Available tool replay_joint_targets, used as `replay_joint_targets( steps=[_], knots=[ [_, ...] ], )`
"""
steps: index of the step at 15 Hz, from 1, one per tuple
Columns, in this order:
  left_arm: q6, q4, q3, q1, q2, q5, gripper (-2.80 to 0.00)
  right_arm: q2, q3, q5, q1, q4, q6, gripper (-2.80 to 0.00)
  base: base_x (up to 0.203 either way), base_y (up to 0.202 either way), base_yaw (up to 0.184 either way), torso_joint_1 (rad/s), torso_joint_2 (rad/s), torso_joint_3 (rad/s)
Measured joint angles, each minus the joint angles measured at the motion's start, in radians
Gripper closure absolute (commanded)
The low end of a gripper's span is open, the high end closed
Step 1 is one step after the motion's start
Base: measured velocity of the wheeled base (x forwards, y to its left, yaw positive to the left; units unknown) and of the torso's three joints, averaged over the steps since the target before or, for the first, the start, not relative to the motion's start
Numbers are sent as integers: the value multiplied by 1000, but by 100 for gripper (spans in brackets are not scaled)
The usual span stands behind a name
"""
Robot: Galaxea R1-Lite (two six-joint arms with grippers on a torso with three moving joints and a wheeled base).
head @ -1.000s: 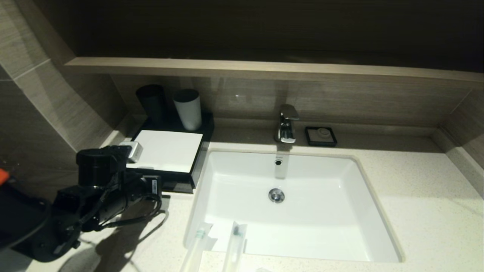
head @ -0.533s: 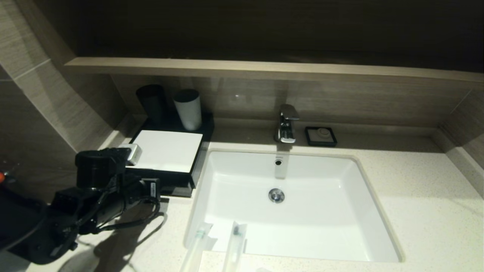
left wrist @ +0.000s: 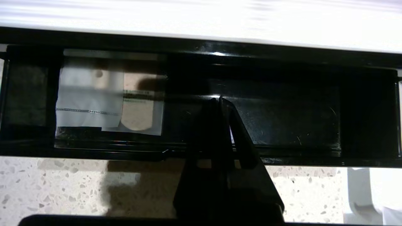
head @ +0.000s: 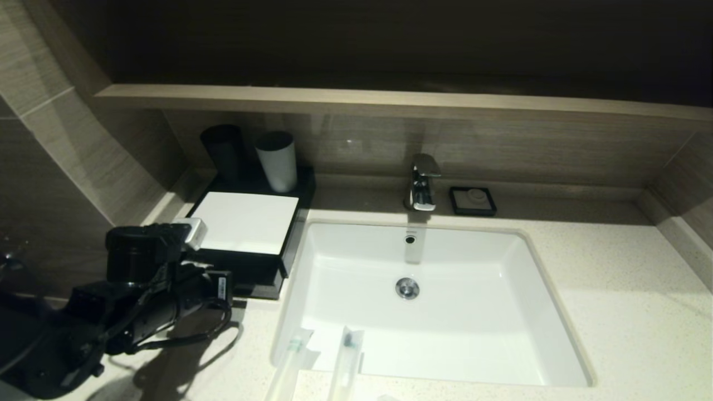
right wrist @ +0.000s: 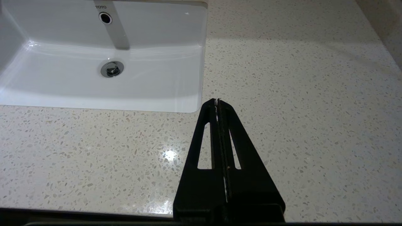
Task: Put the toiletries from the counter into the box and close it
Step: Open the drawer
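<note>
Left tool (left wrist: 219,99) pinched closed – tips inside the box (left wrist: 282,110) drawer

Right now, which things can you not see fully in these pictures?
- Toiletries: head view, lower ends cut off by the bottom edge.
- Box drawer: left wrist view, the shut left gripper hides its middle.
- Left gripper: head view, hidden behind its own arm.

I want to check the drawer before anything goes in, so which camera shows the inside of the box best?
The left wrist view: it looks straight into the box, open at the front, with the shut left gripper at its mouth. The head view shows only its white top and dark front. The right wrist view misses it.
</note>
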State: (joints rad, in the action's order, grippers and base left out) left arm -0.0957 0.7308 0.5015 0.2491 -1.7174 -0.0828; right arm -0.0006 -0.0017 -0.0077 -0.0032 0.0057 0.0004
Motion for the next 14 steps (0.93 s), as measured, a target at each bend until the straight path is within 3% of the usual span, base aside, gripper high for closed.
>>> replay_joint_targets(
  steps=[14],
  knots=[
    [0, -2, -84, 1, 67, 1, 0, 0, 0, 0, 0, 0, 0, 0, 0, 0, 0, 0, 0, 0]
  ],
)
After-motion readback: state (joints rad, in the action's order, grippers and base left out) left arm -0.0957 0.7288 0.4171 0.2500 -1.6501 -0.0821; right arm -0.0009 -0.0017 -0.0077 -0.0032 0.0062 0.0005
